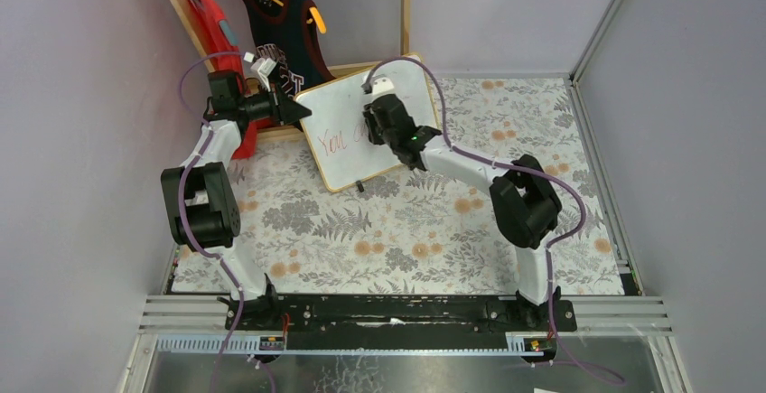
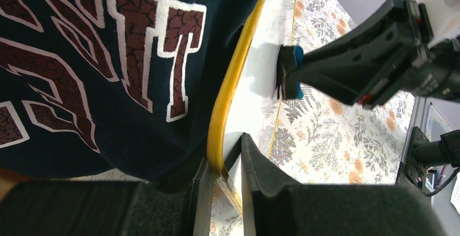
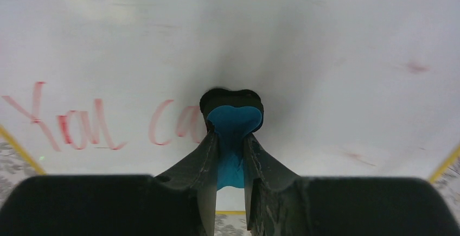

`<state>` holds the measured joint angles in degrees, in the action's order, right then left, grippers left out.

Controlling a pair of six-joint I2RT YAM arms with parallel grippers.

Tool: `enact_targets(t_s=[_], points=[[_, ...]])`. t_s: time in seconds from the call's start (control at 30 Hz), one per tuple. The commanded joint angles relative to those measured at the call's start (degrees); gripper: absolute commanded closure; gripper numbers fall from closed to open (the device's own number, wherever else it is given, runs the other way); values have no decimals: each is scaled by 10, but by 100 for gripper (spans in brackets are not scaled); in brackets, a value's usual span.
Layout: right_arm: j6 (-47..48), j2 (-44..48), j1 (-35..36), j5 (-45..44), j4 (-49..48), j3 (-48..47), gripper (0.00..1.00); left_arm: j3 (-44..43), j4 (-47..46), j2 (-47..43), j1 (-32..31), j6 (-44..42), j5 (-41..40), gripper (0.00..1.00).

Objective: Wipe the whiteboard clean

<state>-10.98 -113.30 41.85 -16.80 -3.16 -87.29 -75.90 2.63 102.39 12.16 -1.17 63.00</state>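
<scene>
The whiteboard (image 1: 348, 145) stands tilted at the back of the table, with red handwriting (image 1: 332, 143) on its left half. My left gripper (image 1: 294, 111) is shut on the board's left edge; the left wrist view shows the wood frame (image 2: 228, 92) pinched between the jaws. My right gripper (image 1: 372, 129) is shut on a blue eraser (image 3: 233, 122) with a black felt face, pressed against the board just right of the red letters (image 3: 81, 125). The board to the right of the eraser shows only faint red smears (image 3: 416, 67). The eraser also shows in the left wrist view (image 2: 289, 72).
A dark jersey (image 1: 275, 23) and a red garment (image 1: 212, 27) hang on a wooden frame (image 1: 176, 4) behind the board. The floral tablecloth (image 1: 406, 230) covers the table. Grey walls close in the left, back and right sides.
</scene>
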Motion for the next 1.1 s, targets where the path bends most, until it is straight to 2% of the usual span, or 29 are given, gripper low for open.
enact_targets(t_s=[0.0, 0.23, 0.47, 0.67, 0.93, 1.07], points=[[-17, -28, 37, 10, -6, -68, 100, 23, 17, 1, 3, -61, -73, 100], [-17, -67, 68, 17, 3, -124, 100, 27, 17, -2, 2, -62, -73, 100], [16, -83, 65, -34, 22, -129, 100, 31, 16, -2, 2, -67, -76, 100], [24, -53, 41, -60, 10, -80, 100, 32, 17, -2, 2, -67, -75, 100], [18, 4, -36, -59, -5, 6, 100, 27, 19, 0, 2, -68, -76, 100], [24, 20, -57, -58, -6, 20, 100, 27, 19, 2, 2, -67, -75, 100]])
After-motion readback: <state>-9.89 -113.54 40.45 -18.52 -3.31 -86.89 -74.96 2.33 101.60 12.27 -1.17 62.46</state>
